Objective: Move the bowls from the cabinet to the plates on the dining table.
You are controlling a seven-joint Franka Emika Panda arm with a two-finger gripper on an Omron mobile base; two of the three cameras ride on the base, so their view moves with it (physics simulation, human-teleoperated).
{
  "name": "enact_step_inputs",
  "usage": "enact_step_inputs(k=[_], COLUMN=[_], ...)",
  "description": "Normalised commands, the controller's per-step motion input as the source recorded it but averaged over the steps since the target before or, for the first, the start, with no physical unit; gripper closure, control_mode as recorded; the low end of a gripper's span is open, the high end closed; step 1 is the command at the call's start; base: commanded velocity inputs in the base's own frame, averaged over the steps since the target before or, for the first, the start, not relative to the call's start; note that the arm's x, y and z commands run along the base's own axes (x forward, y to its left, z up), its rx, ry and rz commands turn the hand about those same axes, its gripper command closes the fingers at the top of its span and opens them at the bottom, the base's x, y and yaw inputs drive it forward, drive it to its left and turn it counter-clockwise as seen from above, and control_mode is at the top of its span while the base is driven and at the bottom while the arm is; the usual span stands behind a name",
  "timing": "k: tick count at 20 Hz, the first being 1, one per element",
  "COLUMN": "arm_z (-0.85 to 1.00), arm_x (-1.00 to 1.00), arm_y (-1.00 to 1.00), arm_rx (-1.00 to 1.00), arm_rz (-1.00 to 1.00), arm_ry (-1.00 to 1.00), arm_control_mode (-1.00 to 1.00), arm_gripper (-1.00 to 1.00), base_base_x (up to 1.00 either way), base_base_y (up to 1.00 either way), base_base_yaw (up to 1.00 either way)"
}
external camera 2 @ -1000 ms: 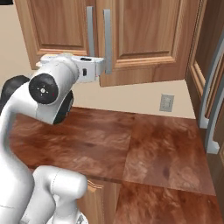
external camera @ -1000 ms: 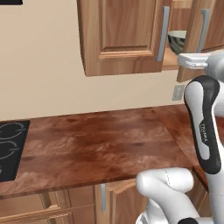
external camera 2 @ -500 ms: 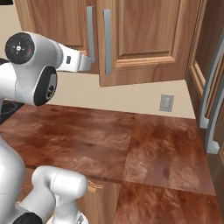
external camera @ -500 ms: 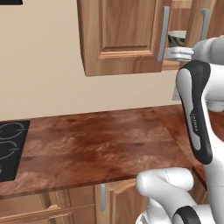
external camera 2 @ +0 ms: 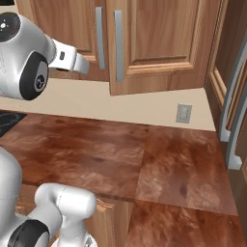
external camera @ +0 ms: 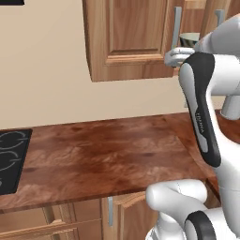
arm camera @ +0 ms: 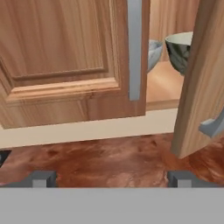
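The cabinet (arm camera: 65, 65) hangs above the counter, its left door shut and its right door (arm camera: 199, 74) swung open toward me. In the gap, two bowls stand on the shelf: a pale speckled one (arm camera: 153, 52), partly behind the left door's bar handle (arm camera: 134, 48), and a grey-green one (arm camera: 180, 52) to its right. That grey-green bowl (external camera: 190, 40) also peeks out between the doors in the left base view. My gripper (arm camera: 111, 178) is open and empty, in front of the cabinet and just below shelf level, short of the bowls. The plates and the dining table are out of view.
A reddish-brown wooden counter (external camera: 103, 154) runs below the cabinet, with a black stovetop (external camera: 9, 159) at its left end. A wall outlet (external camera 2: 183, 113) sits above the counter. Tall wooden cupboards with grey handles (external camera 2: 230, 96) stand at the right.
The arm has swung its elbow up and left. The hand has shifted a little left, in front of the gap between the cabinet doors. The jaws have stayed open.
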Motion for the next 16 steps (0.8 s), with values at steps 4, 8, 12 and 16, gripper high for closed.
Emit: enact_step_inputs(k=[4,8,12,16], arm_z=[0.0,0.0,-0.02,-0.06], arm_x=[0.0,0.0,0.13,0.47], arm_y=[0.0,0.0,0.01,0.0], arm_rx=[-0.18,-0.16,-0.2,-0.2], arm_rz=[0.02,0.0,0.0,0.0], arm_ry=[0.0,0.0,0.0,0.0], arm_control_mode=[-1.0,-1.0,-1.0,-1.0], arm_gripper=[-1.0,-1.0,-1.0,-1.0], base_base_x=[0.0,0.0,0.0,0.0], base_base_y=[0.0,0.0,0.0,0.0], base_base_yaw=[0.0,0.0,0.0,0.0])
